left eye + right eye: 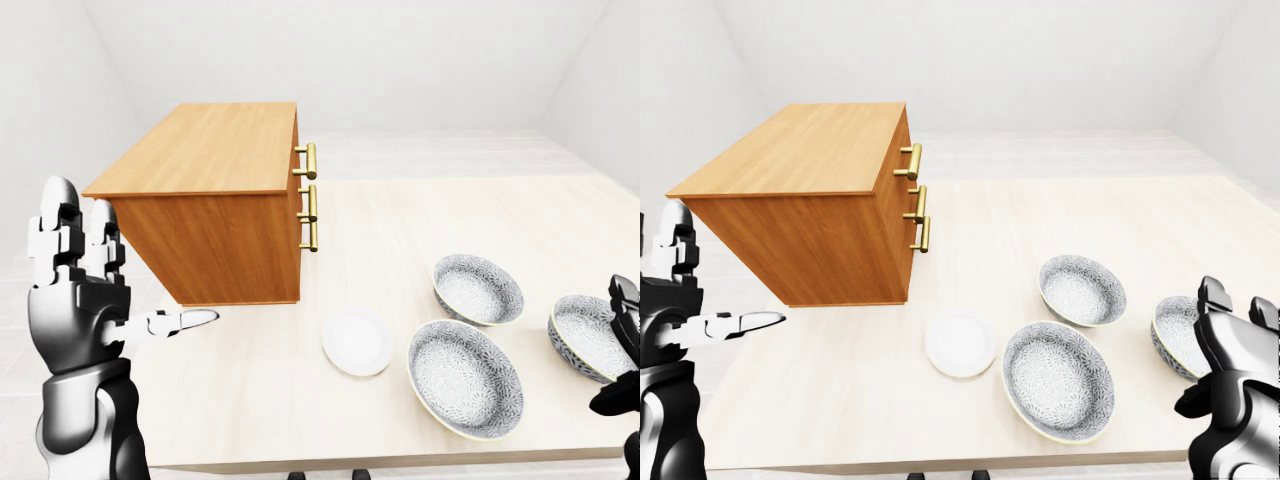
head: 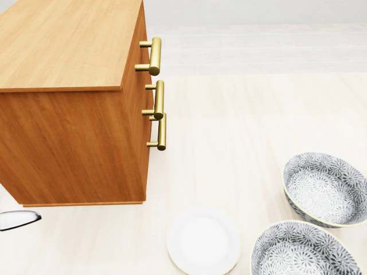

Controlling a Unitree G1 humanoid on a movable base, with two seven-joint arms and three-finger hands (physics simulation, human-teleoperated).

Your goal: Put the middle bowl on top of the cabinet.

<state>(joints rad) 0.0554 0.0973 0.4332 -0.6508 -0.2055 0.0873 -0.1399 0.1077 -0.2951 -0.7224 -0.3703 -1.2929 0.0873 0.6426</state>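
Three grey patterned bowls stand on the pale table: a large one nearest the bottom, a smaller one above it, and a third at the right. The wooden cabinet with brass handles stands at the left, its flat top bare. My left hand is raised at the far left, open and holding nothing, thumb pointing toward the cabinet. My right hand is at the bottom right beside the right-hand bowl, open and holding nothing.
A small white plate lies between the cabinet and the large bowl. The table's near edge runs along the bottom of the eye views. White walls surround the table.
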